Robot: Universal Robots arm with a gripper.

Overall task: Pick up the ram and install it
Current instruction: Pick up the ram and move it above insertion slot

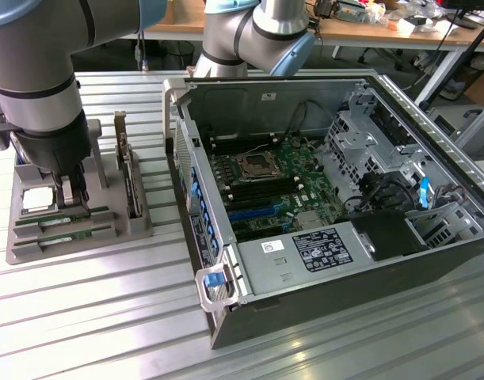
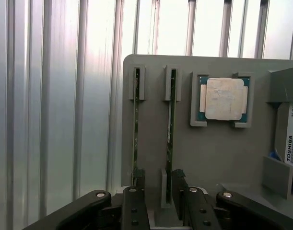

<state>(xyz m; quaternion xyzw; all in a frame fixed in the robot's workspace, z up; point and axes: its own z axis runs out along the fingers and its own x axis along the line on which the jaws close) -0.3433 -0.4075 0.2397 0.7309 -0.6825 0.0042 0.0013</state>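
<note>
- We saw the claw point(image 2: 159, 194) partly open, fingers either side of one memory stick point(image 2: 169, 129), holding nothing.
- That stick sat on edge in the grey tray point(image 2: 208, 158), a twin stick point(image 2: 135, 120) just beside it, a processor chip point(image 2: 225, 98) near.
- The arm point(image 1: 36, 79) pointed straight down over the tray, the open computer case point(image 1: 305, 317) at the exterior view's right.
</note>
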